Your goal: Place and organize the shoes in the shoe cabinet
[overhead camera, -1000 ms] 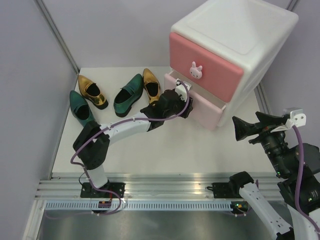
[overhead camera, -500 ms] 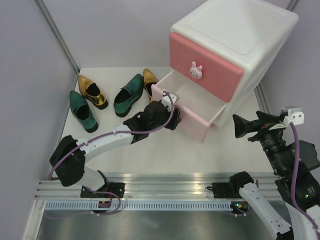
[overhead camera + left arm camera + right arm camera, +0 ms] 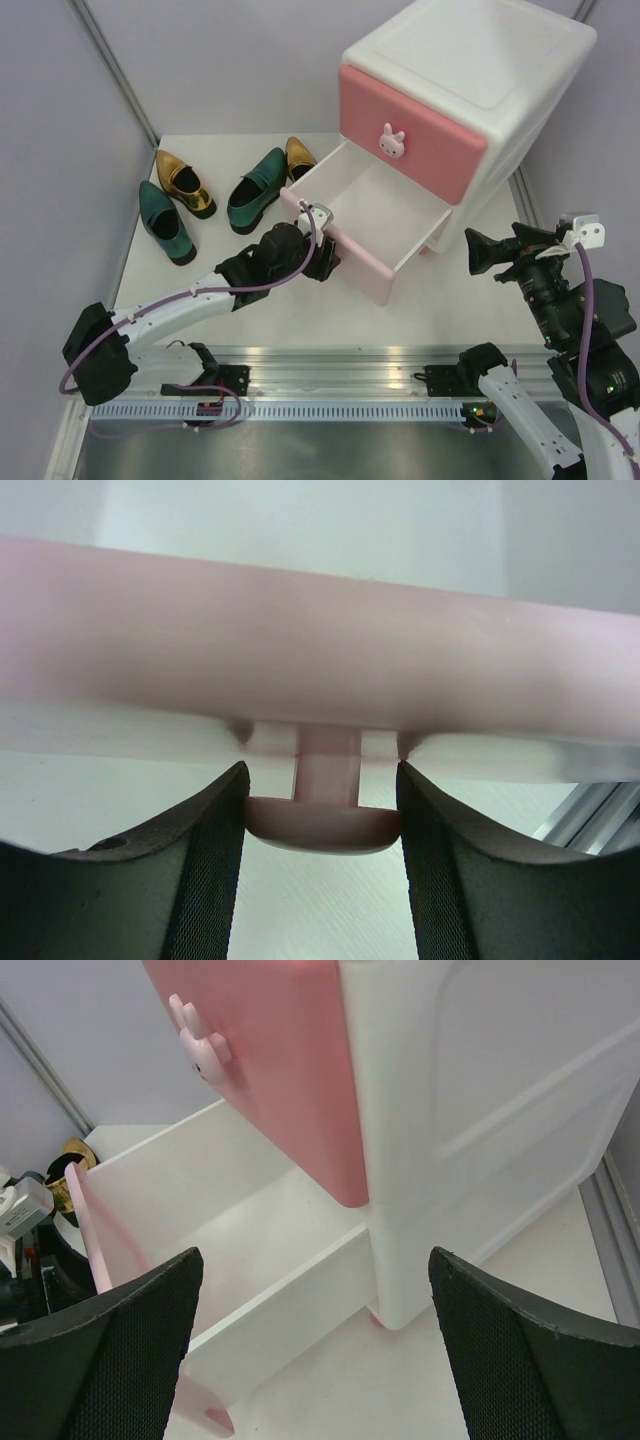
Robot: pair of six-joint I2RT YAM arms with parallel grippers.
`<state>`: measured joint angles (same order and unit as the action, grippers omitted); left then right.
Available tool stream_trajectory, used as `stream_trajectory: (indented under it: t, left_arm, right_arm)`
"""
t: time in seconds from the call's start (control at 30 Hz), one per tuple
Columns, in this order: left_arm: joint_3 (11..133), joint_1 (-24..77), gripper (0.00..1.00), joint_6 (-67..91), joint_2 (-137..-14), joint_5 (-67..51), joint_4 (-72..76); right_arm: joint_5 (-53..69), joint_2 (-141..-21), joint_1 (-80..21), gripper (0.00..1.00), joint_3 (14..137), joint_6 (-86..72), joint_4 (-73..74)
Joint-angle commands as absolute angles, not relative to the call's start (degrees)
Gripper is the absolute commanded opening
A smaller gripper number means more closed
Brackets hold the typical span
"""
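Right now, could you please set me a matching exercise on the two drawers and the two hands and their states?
1. lower drawer
2. upper drawer
3. left hand
4. right hand

A. open, holding nothing
B. pulled out, empty
C. clamped on a knob
D. pushed in

Pairs: 1-B, 2-D, 3-C, 4-A

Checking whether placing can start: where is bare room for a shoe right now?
The open lower drawer is bare inside. The table is free between drawer front and near rail. Crowded: four shoes cluster at back left, and the left gripper grips the drawer's knob.
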<state>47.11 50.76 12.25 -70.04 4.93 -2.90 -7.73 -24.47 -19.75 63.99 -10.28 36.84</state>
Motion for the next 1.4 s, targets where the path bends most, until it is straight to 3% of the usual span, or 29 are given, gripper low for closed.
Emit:
stream_trajectory:
  t: [0.0, 0.23, 0.53, 0.83, 0.87, 1.03, 1.07, 1.17, 1.37]
  left_arm:
    - [45.3, 51.2, 0.1, 16.4, -67.3, 4.4, -6.3]
    - [43.8, 51.2, 0.13, 17.1, -65.0, 4.0, -8.0]
    - [42.8, 51.2, 0.37, 18.5, -62.8, 2.3, -9.1]
    - [41.6, 51.2, 0.46, 18.9, -59.8, 2.6, -10.5]
    - [41.6, 51.1, 0.54, 18.9, -59.6, 2.6, -10.5]
    - [40.8, 51.2, 0.73, 18.9, -59.1, 2.5, -10.8]
    - [40.8, 51.2, 0.81, 19.1, -58.9, 2.4, -11.2]
    - [40.8, 51.2, 0.91, 19.6, -58.2, 2.3, -11.4]
    - [42.4, 51.2, 1.0, 20.0, -54.8, 0.3, -15.2]
  right_arm:
    - [-8.8, -24.2, -19.7, 0.98, 63.5, -10.2, 35.4]
    - [-8.8, -23.6, -19.7, 0.98, 63.3, -10.6, 35.8]
    - [-8.8, -22.9, -19.7, 0.98, 63.7, -10.7, 36.6]
    - [-8.4, -22.4, -19.7, 0.98, 64.4, -11.0, 37.3]
    - [-8.4, -22.4, -19.7, 0.98, 64.4, -11.1, 37.4]
    - [-8.3, -22.2, -19.7, 0.98, 64.5, -11.5, 37.8]
    - [-8.3, -22.1, -19.7, 0.98, 64.5, -11.5, 37.9]
    - [-8.2, -22.1, -19.7, 0.98, 64.7, -11.7, 38.1]
    - [-7.9, -22.3, -19.7, 0.98, 65.8, -11.6, 38.5]
